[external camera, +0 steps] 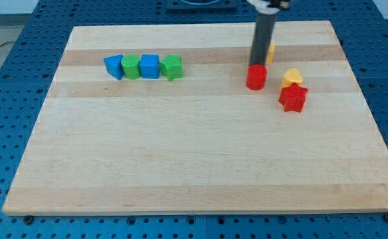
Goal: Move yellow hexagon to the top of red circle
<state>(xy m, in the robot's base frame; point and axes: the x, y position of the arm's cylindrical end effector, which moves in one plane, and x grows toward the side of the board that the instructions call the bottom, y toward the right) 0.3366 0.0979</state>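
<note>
Behind my tip [256,64], view's top-right, prob. touching: small yellow hexagon block [271,50], mostly hidden; red round cylinder block [256,78] just below tip. No jaws, bare rod.

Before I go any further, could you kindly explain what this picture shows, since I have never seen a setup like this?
This is a single camera picture looking down at a slant on a wooden board that lies on a blue perforated table. I am a robot arm that ends in a straight dark rod instead of a gripper, so nothing is held; I only push blocks about. My tip is at the view's top right, just above the red circle, with the yellow hexagon partly hidden behind the rod. To the right lie a second yellow block, whose shape I cannot make out, and a red star. At the view's upper left four blocks stand in a row: a blue block, a green block, a blue cube and a green star.
</note>
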